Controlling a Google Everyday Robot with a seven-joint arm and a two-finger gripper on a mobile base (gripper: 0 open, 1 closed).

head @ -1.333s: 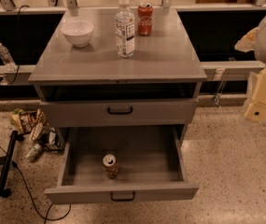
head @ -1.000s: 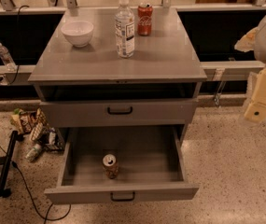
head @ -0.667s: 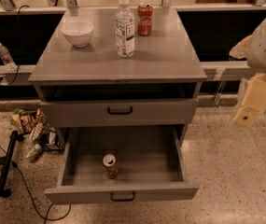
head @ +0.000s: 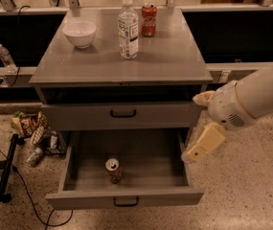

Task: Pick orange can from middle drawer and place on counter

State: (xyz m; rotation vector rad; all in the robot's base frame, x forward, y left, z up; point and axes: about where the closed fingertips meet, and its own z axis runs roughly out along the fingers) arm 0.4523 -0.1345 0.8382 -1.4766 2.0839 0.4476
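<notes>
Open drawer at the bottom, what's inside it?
Only an orange can, upright near the front middle. The open drawer has its rear hidden under the drawer above. The gripper hovers beside its right edge.

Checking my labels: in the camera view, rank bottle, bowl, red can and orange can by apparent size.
Clear bottle
White bowl
Then red cola can, then orange can.
The tool hangs right of the middle drawer.
</notes>
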